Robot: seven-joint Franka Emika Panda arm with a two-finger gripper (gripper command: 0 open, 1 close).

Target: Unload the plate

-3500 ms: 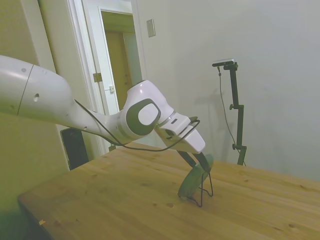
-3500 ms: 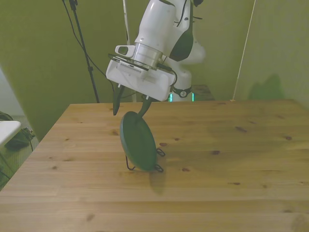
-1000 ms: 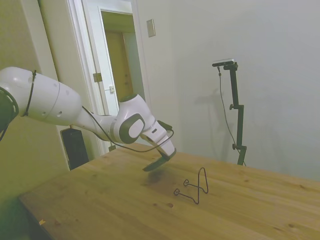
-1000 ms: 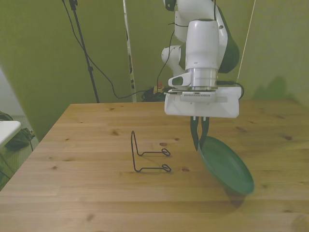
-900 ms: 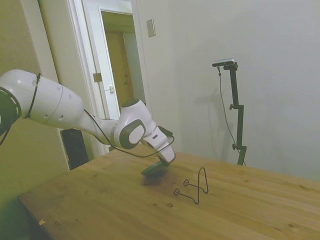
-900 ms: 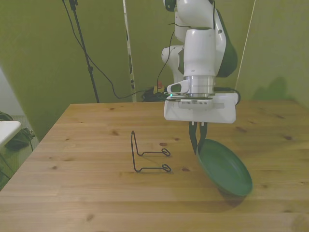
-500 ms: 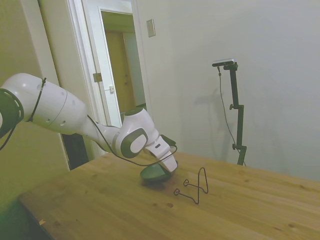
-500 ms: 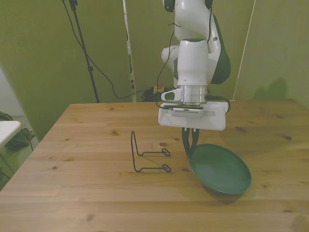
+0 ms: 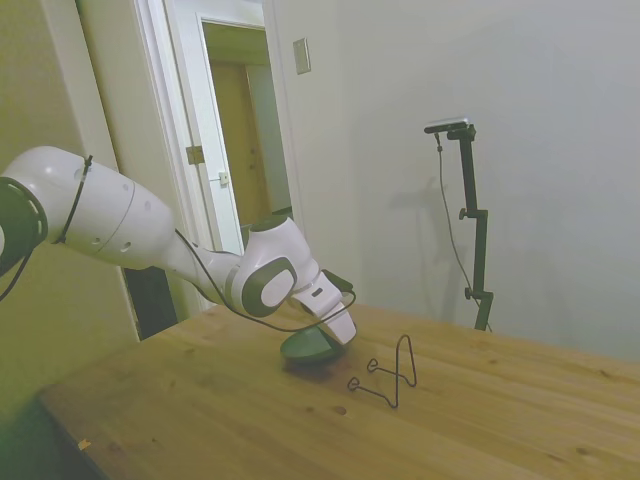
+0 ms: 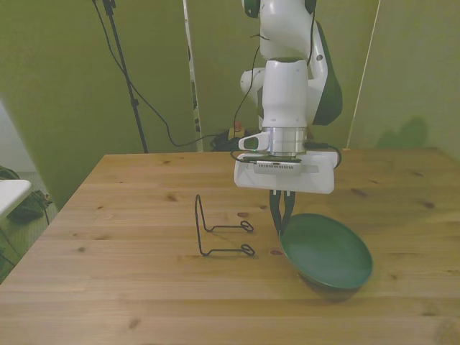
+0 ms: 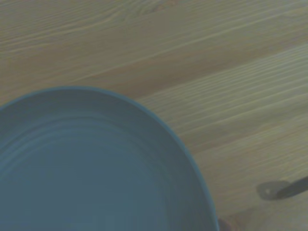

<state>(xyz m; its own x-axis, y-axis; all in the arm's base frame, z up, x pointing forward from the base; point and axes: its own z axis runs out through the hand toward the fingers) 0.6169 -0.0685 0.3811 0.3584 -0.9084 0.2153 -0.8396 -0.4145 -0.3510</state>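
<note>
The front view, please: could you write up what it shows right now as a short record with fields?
plate: green plate lying nearly flat, hollow side up, low over or on the table; contact cannot be told
tool: tool closed on the plate's rim at the edge nearest the stand
wire stand: black wire stand empty, upright, toward the front view's left of the plate, not touching it
task state: plate is off the stand, not yet released
</note>
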